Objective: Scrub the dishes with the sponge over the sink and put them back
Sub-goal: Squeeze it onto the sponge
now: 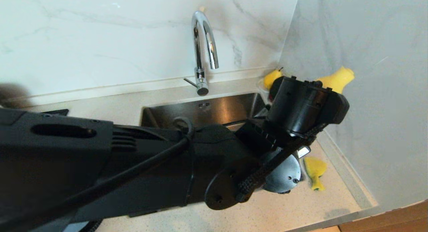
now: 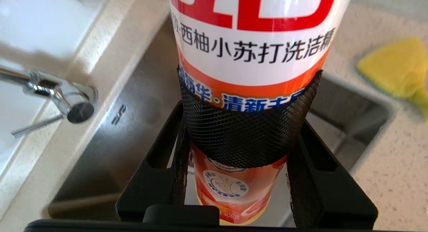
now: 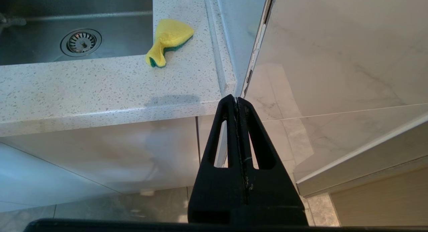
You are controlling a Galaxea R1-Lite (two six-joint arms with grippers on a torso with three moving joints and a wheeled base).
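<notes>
- So far, no scrubbing: the left gripper jaws clamp a detergent bottle above the sink.
- Sponge lies untouched on the desk; dishes unseen.
- Right gripper hangs parked, jaws closed, empty.

Sponge on counter right of sink; tap behind sink; bottle over sink.

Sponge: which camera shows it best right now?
The right wrist view: the whole sponge lies unobstructed on the countertop beside the sink. The head view shows it small, just right of the left arm; the left wrist view catches it blurred at the frame edge.
</notes>
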